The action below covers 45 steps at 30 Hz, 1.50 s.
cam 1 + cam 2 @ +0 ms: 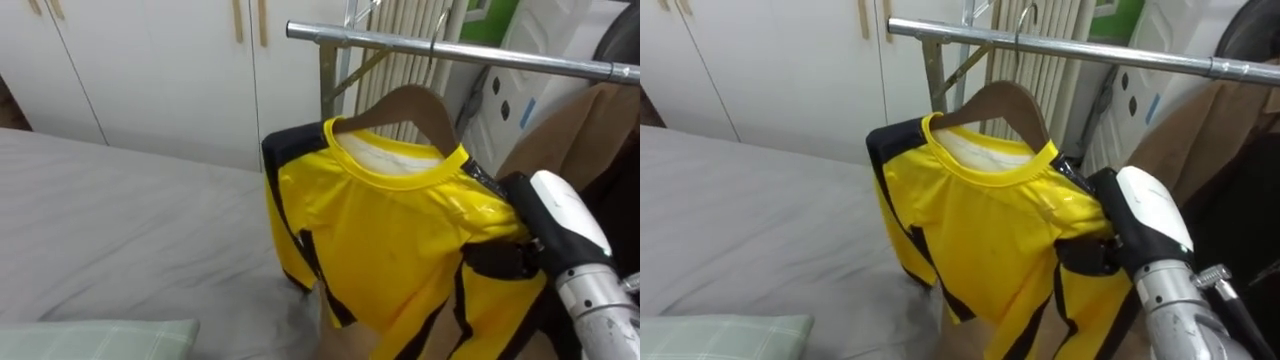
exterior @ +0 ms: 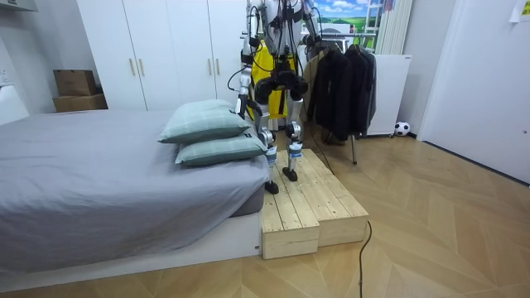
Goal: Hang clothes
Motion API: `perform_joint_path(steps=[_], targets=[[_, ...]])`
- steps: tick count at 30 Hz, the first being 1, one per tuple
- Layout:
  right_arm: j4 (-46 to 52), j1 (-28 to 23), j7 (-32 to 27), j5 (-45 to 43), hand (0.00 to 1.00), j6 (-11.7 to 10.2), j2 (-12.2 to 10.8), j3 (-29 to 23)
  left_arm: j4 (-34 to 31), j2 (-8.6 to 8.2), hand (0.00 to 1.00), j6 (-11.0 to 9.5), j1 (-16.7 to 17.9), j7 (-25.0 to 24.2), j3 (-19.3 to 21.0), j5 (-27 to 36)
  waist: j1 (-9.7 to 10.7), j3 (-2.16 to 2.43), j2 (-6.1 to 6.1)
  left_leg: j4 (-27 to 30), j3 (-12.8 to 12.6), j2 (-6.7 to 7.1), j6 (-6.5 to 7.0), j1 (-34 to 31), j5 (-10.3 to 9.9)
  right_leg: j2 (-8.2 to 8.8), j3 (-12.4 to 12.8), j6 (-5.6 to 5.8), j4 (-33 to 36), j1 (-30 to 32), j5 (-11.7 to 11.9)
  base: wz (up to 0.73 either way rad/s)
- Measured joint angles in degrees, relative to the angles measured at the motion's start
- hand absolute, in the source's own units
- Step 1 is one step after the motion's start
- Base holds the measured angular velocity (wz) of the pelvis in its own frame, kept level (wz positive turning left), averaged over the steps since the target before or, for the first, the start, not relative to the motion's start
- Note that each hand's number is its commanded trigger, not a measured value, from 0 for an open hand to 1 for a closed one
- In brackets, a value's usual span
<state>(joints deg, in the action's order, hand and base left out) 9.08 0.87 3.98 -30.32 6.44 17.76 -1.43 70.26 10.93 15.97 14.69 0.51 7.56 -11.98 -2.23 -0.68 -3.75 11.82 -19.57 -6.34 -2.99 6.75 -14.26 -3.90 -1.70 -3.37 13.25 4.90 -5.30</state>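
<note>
Right hand (image 1: 498, 260) sits nearest at four o'clock, half buried in the yellow shirt (image 1: 390, 240), so I cannot tell its grip. From it the hanger (image 1: 410, 105) lies toward eleven, hook at the nine-to-three rail (image 1: 520, 60).

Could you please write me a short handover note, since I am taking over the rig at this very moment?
Right hand: against the shoulder of the yellow shirt; whether it grips cannot be told.
Left hand: low at the robot's side in the room view, too small to read.
Things: the shirt is on the wooden hanger, whose hook is not yet settled on the metal rail.
Done: the shirt is on its hanger, but still being hung.
Left: check that the hook is seated, then draw the right hand clear.
</note>
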Motion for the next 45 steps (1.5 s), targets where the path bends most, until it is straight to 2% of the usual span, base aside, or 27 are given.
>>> perform_joint_path(steps=[2,4,11,14,20,26,31,34,39,45], targets=[[-1.80,2.27,-0.09,1.73,1.00,-0.11,0.59,0.01,0.01,0.23,0.00,-0.59,-0.02,0.00,-0.04,0.01,-0.01,-0.29,-0.46,-0.03,0.30,0.03,-0.05,-0.04,0.18,0.10,-0.16,-0.10,0.29,0.07,-0.09,0.06],[-3.19,3.88,-0.14,1.76,1.00,-0.15,0.69,0.01,0.03,0.33,0.00,-1.02,-0.02,0.00,-0.04,0.01,-0.03,-0.38,-0.65,-0.06,0.50,0.04,-0.08,-0.14,0.25,0.12,-0.17,-0.13,0.33,0.15,-0.13,0.06],[-4.64,5.07,-0.17,1.79,1.00,-0.54,1.30,0.00,0.04,0.37,0.00,-1.61,-0.12,0.01,0.01,-0.02,-0.51,-0.34,-0.60,-0.34,1.02,-0.02,-0.10,-0.49,0.25,0.27,-1.06,-0.19,0.38,0.10,-0.26,0.03],[-8.52,6.88,-0.14,5.42,1.00,-1.07,2.11,-0.08,0.04,0.38,0.00,-2.36,-0.15,0.00,0.24,-0.19,-1.31,-0.32,-0.60,-0.31,1.20,0.03,-0.09,-0.52,0.27,0.78,-1.61,-0.19,0.32,0.09,-0.26,0.02],[-12.28,8.58,0.01,13.36,1.00,-0.97,2.18,-1.92,-0.19,0.38,0.00,-2.81,-0.16,-0.04,1.21,-2.11,-1.60,-0.13,-0.70,-0.10,2.33,0.08,-0.06,-0.78,0.29,0.88,-2.48,-0.14,-0.60,-0.30,-0.30,0.08],[-16.29,8.64,0.01,22.98,1.00,-0.60,2.32,-2.23,-1.10,0.41,0.00,-2.82,-0.16,-0.02,1.26,-2.39,-2.97,-0.05,-0.59,-0.07,2.61,0.03,-0.13,-0.44,0.36,0.79,-3.03,-0.19,-0.66,-0.59,-0.30,0.03],[-19.59,8.86,0.06,27.35,1.00,-0.54,2.40,-2.24,-1.89,0.28,0.00,-2.82,-0.15,-0.04,3.53,-3.78,-3.84,-0.01,-0.66,-0.07,2.65,0.03,-0.12,-0.36,0.37,0.83,-3.03,-0.25,-0.53,-0.69,-0.35,0.01],[-19.94,9.16,0.56,29.43,1.00,-0.10,2.53,-2.23,-2.36,0.25,0.00,-2.81,-0.16,-0.04,3.58,-3.89,-4.39,0.02,-0.69,-0.08,2.66,0.02,-0.16,-0.58,0.39,0.85,-3.04,-0.29,-0.47,-0.74,-0.34,0.00],[-26.39,13.15,1.76,35.19,1.00,0.66,2.71,-2.22,-2.38,0.25,0.00,-2.74,-0.30,-0.04,3.71,-3.82,-4.49,0.09,-0.69,-0.01,3.12,0.04,-0.15,-0.56,0.45,1.02,-3.51,-0.30,-0.60,-0.89,-0.33,0.04],[-34.66,16.55,4.08,38.81,1.00,1.03,3.11,-2.23,-2.57,0.25,0.00,-2.58,-0.24,-0.49,3.63,-3.74,-4.30,0.45,-0.32,0.02,4.58,0.17,-0.03,-0.11,0.59,1.64,-5.06,-0.27,-0.73,-2.04,-0.50,0.13]])
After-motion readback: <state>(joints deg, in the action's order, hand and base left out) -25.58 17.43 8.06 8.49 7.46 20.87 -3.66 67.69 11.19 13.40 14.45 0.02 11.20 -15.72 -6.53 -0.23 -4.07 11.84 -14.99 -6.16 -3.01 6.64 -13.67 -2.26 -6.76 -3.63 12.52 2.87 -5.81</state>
